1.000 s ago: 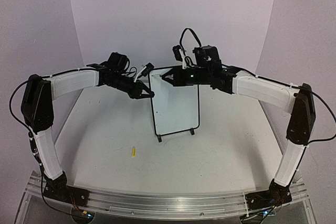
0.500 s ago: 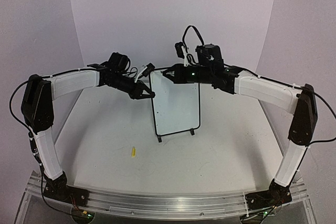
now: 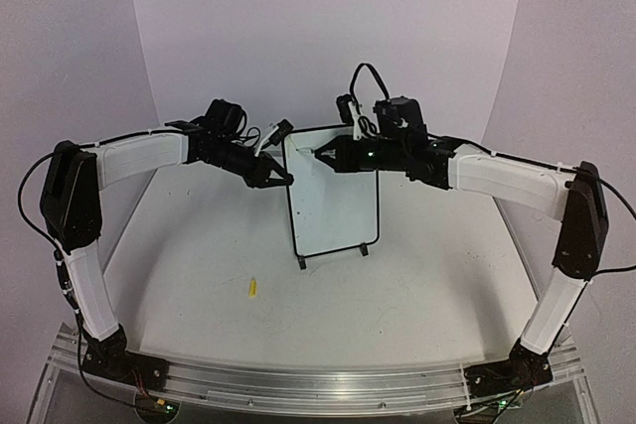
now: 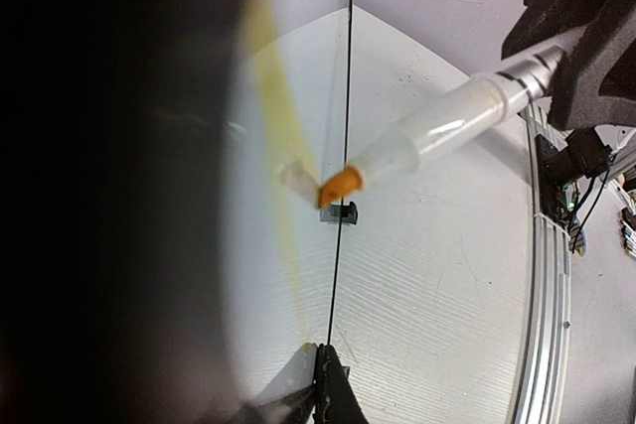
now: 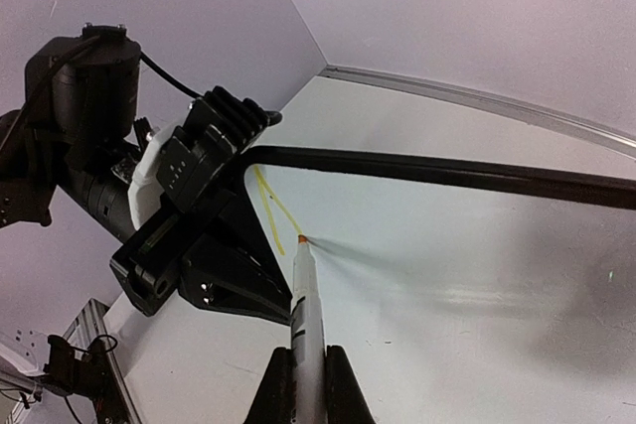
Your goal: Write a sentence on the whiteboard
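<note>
Whiteboard point(image 3: 333, 208) upright on the worktop point(image 3: 199, 245); I judge it light, stiff, tippy.
My left hand point(image 3: 282, 178) pinches its left frame edge, the sensible hold; my right hand point(image 3: 326, 155) pinches the marker point(image 5: 306, 315), tip at its top-left corner.

Two robot arms, white and black

The left arm point(image 3: 139, 158) and the right arm point(image 3: 502, 178) each have long white tubes joined by chunky black elbows, and their far ends are all black and bumpy. Thin black cables point(image 3: 363, 76) curl out of them. A tiny green light point(image 3: 366, 154) glows on the right one. Each arm has a small black base point(image 3: 109, 354) on a shiny silver rail point(image 3: 318, 384).
</note>
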Robot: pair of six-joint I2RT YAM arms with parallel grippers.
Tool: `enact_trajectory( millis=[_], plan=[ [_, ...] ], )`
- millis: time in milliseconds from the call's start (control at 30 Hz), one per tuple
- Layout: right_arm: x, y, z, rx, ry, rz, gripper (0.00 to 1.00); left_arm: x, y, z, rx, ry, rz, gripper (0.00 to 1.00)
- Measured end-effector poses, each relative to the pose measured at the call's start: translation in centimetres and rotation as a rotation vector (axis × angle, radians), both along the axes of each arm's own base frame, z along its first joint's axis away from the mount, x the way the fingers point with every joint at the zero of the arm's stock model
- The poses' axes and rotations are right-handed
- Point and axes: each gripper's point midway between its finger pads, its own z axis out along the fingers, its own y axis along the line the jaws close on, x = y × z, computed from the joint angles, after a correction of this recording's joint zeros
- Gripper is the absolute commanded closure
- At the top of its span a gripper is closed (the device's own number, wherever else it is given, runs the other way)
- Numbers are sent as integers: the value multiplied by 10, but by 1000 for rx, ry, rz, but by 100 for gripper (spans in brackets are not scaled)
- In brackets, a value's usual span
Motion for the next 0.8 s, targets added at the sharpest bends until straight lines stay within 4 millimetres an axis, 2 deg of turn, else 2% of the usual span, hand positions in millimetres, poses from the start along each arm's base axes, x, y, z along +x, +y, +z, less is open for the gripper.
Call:
enact_trajectory(
  millis=[333, 800],
  plan=[
    [-3, -1, -10, -4, 29, -2, 100, 0, 0, 0, 0, 0, 1, 100],
    [0, -7, 2, 9, 5, -37, 100, -1, -1, 1, 4, -8, 1, 100]
  ],
)
